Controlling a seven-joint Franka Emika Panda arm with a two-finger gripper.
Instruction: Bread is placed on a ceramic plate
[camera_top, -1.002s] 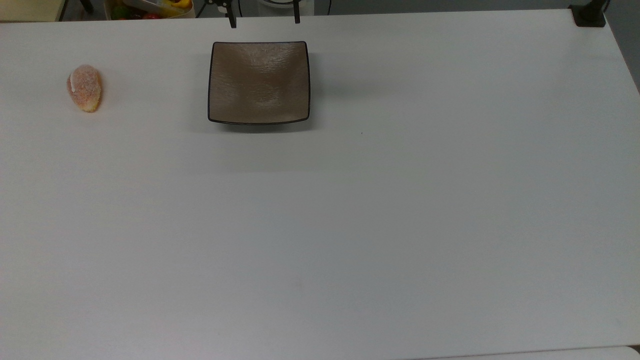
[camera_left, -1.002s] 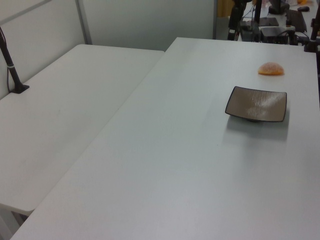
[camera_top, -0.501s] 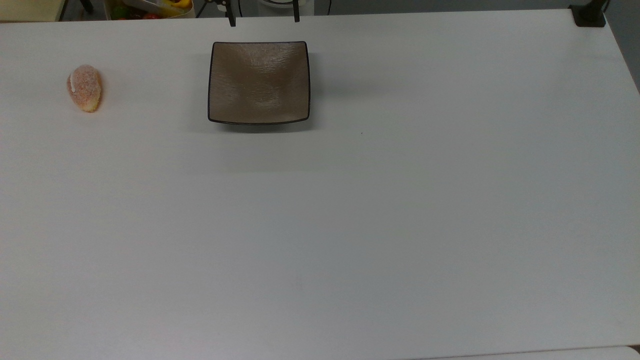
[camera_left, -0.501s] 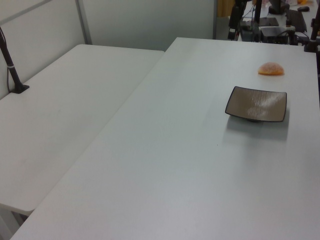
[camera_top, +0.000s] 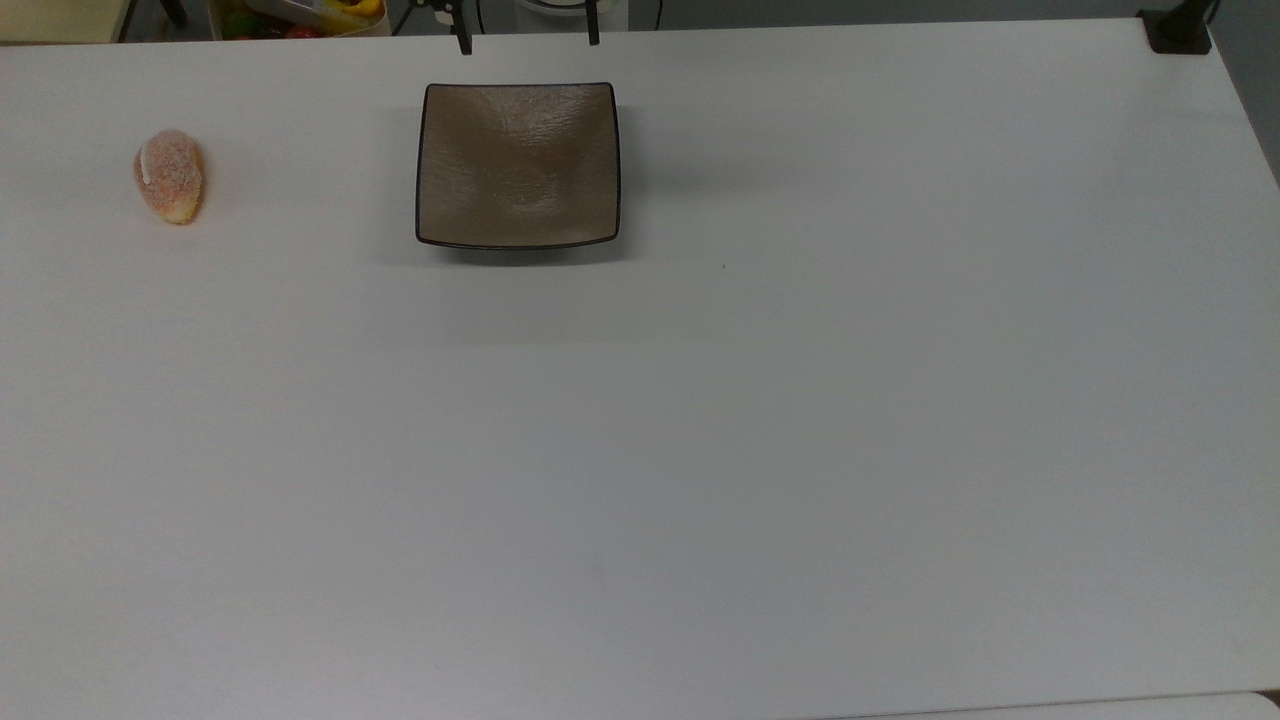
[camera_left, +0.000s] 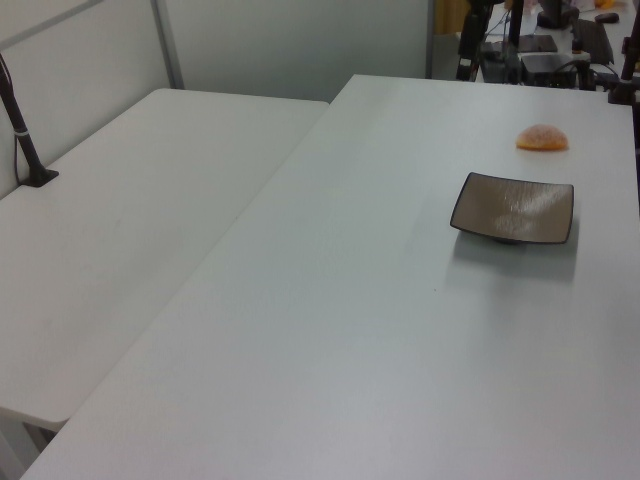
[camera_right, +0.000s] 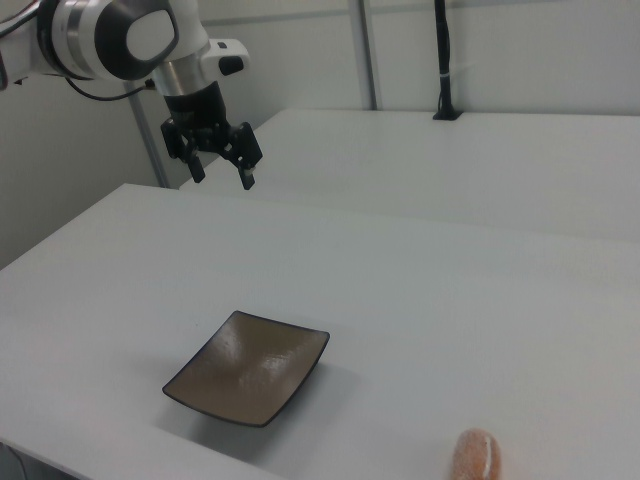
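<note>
Nothing has moved: bread (camera_top: 169, 176) and plate (camera_top: 518, 165) stay well apart on the surface (camera_top: 700, 450)
The hand (camera_right: 222, 168) hangs high above the surface, fingers spread, holding nothing

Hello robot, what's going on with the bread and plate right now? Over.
Gripper open, high above table. Bread on table, apart from plate. Plate bare. Nothing between them.

Readable text: none.
Labels or brands: none can be read.
Numbers or signs: none can be read.
</note>
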